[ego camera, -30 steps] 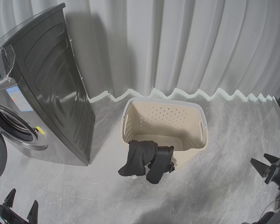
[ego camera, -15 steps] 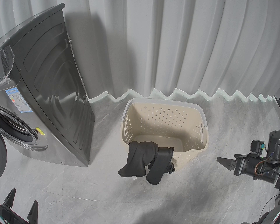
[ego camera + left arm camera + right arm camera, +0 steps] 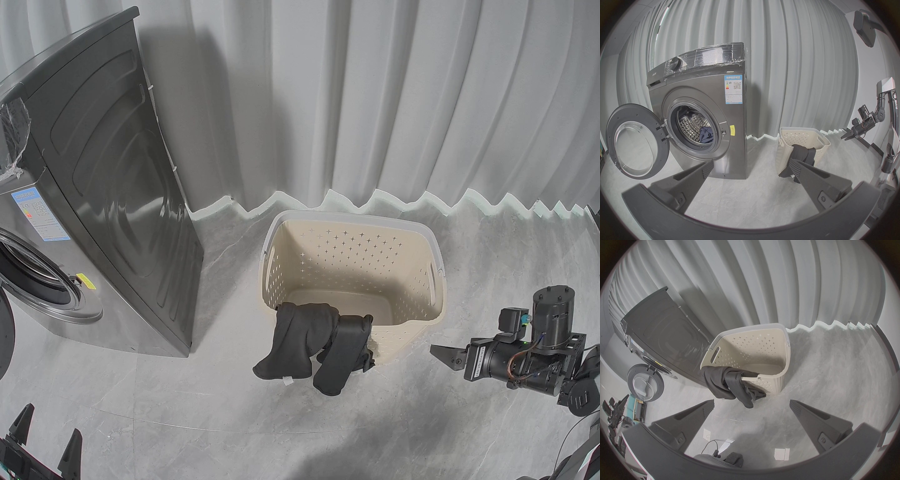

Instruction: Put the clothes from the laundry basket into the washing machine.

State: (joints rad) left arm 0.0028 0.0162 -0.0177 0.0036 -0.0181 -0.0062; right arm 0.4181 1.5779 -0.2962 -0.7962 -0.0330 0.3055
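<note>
Clothes point(image 3: 312, 347), dark ones, hang over the near rim of the laundry basket point(image 3: 350, 220), partly outside it. You also see one dark piece point(image 3: 706, 135) inside the washing machine point(image 3: 112, 187), whose door point(image 3: 637, 140) stands open. Your right gripper point(image 3: 445, 355) is beside the basket, fingers wide apart and holding nothing. Your left gripper point(image 3: 50, 424) is low, in front of the machine, also wide and empty.

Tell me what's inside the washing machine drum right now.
Through the open door of the washing machine, the left wrist view shows a dark blue garment lying against the perforated drum wall. The drum's bottom and near side are hidden behind the door ring.
</note>
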